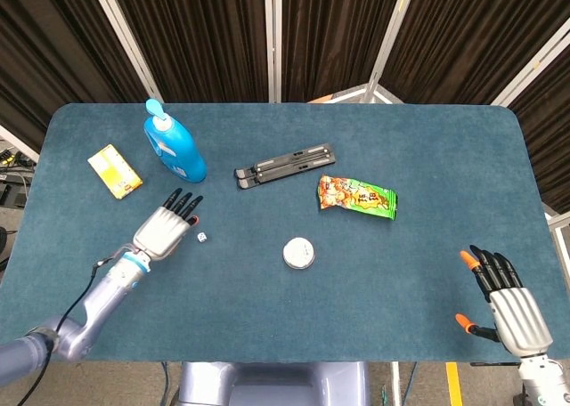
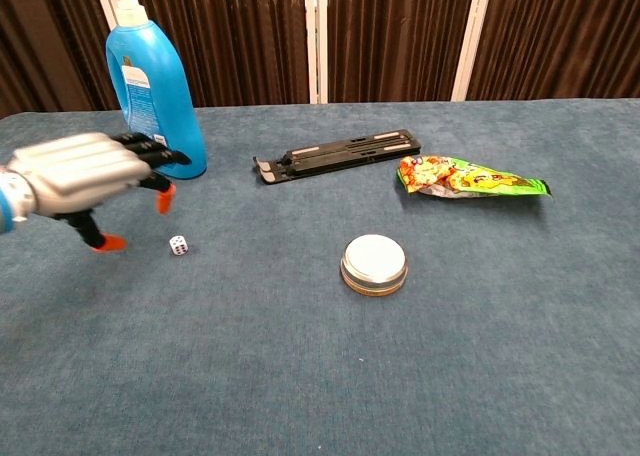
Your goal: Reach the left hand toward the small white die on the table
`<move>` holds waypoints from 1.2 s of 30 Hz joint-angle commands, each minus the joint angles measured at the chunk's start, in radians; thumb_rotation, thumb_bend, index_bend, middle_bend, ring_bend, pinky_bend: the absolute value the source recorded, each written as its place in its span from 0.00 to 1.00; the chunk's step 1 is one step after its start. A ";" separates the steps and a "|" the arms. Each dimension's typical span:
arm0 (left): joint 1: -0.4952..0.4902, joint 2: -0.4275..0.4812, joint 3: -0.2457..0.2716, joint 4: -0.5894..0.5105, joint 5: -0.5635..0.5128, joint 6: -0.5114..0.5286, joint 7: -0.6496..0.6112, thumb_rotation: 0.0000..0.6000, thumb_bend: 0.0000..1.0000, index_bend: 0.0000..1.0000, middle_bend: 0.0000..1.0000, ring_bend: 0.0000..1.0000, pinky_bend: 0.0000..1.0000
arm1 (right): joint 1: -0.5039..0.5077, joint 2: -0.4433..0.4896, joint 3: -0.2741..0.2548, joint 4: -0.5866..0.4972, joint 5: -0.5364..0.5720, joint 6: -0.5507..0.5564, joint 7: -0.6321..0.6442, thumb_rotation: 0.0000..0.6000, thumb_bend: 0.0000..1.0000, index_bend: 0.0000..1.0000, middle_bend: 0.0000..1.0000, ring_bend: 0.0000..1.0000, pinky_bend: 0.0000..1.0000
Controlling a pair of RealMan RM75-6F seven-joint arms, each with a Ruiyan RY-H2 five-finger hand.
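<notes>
The small white die point(image 1: 202, 237) point(image 2: 178, 244) lies on the blue table, left of centre. My left hand point(image 1: 166, 228) point(image 2: 85, 172) hovers just to its left with fingers spread and nothing held; one orange fingertip hangs a short way behind the die and the other to its left, apart from it. My right hand point(image 1: 509, 306) hovers open at the table's near right corner, seen only in the head view.
A blue pump bottle point(image 1: 174, 143) point(image 2: 152, 86) stands just behind the left hand. A yellow packet point(image 1: 115, 171) lies far left. A black folded stand point(image 1: 285, 165), a snack bag point(image 1: 356, 195) and a round tin point(image 1: 298, 253) lie to the right of the die.
</notes>
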 commanded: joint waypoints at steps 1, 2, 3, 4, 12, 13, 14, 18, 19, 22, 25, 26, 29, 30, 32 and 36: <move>-0.036 -0.044 -0.002 0.038 -0.020 -0.033 0.012 1.00 0.26 0.38 0.00 0.00 0.00 | 0.001 0.001 0.003 0.001 0.006 -0.004 0.006 1.00 0.08 0.00 0.00 0.00 0.00; -0.046 -0.058 -0.002 0.049 -0.023 -0.039 0.015 1.00 0.26 0.38 0.00 0.00 0.00 | 0.002 0.003 0.004 0.001 0.011 -0.006 0.010 1.00 0.08 0.00 0.00 0.00 0.00; -0.061 -0.075 0.000 0.062 -0.024 -0.046 0.021 1.00 0.26 0.39 0.00 0.00 0.00 | 0.003 0.004 0.008 0.003 0.017 -0.009 0.016 1.00 0.08 0.00 0.00 0.00 0.00; -0.071 -0.086 0.000 0.073 -0.025 -0.050 0.025 1.00 0.26 0.39 0.00 0.00 0.00 | 0.005 0.005 0.010 0.004 0.021 -0.012 0.019 1.00 0.08 0.00 0.00 0.00 0.00; -0.114 -0.126 0.008 0.109 -0.060 -0.076 0.043 1.00 0.27 0.44 0.00 0.00 0.00 | 0.007 0.007 0.015 0.006 0.028 -0.018 0.029 1.00 0.08 0.00 0.00 0.00 0.00; -0.117 -0.127 0.010 0.110 -0.064 -0.078 0.047 1.00 0.27 0.44 0.00 0.00 0.00 | 0.007 0.008 0.015 0.006 0.029 -0.017 0.030 1.00 0.08 0.00 0.00 0.00 0.00; -0.120 -0.126 0.013 0.110 -0.071 -0.080 0.053 1.00 0.27 0.44 0.00 0.00 0.00 | 0.007 0.008 0.015 0.006 0.030 -0.018 0.031 1.00 0.08 0.00 0.00 0.00 0.00; -0.126 -0.120 0.019 0.104 -0.092 -0.083 0.069 1.00 0.27 0.44 0.00 0.00 0.00 | 0.007 0.008 0.015 0.006 0.028 -0.019 0.031 1.00 0.08 0.00 0.00 0.00 0.00; -0.127 -0.117 0.020 0.101 -0.097 -0.083 0.071 1.00 0.27 0.44 0.00 0.00 0.00 | 0.007 0.008 0.014 0.006 0.027 -0.019 0.030 1.00 0.08 0.00 0.00 0.00 0.00; -0.129 -0.112 0.025 0.094 -0.106 -0.081 0.077 1.00 0.28 0.45 0.00 0.00 0.00 | 0.007 0.006 0.014 0.006 0.026 -0.019 0.029 1.00 0.08 0.00 0.00 0.00 0.00; -0.129 -0.109 0.030 0.090 -0.116 -0.079 0.081 1.00 0.29 0.47 0.00 0.00 0.00 | 0.007 0.004 0.013 0.006 0.026 -0.021 0.026 1.00 0.08 0.00 0.00 0.00 0.00; -0.129 -0.108 0.032 0.089 -0.118 -0.079 0.081 1.00 0.30 0.49 0.00 0.00 0.00 | 0.007 0.004 0.012 0.006 0.025 -0.021 0.026 1.00 0.08 0.00 0.00 0.00 0.00; -0.130 -0.109 0.036 0.087 -0.125 -0.079 0.083 1.00 0.45 0.55 0.00 0.00 0.00 | 0.007 0.003 0.012 0.006 0.024 -0.021 0.024 1.00 0.08 0.00 0.00 0.00 0.00; -0.130 -0.109 0.038 0.085 -0.126 -0.078 0.082 1.00 0.49 0.57 0.00 0.00 0.00 | 0.007 0.003 0.012 0.007 0.023 -0.020 0.022 1.00 0.08 0.00 0.00 0.00 0.00; -0.129 -0.109 0.041 0.080 -0.128 -0.070 0.077 1.00 0.55 0.59 0.00 0.00 0.00 | 0.006 0.002 0.013 0.007 0.023 -0.018 0.021 1.00 0.08 0.00 0.00 0.00 0.00; -0.125 -0.098 0.047 0.067 -0.127 -0.053 0.069 1.00 0.56 0.60 0.00 0.00 0.00 | 0.005 0.002 0.015 0.007 0.025 -0.015 0.022 1.00 0.08 0.00 0.00 0.00 0.00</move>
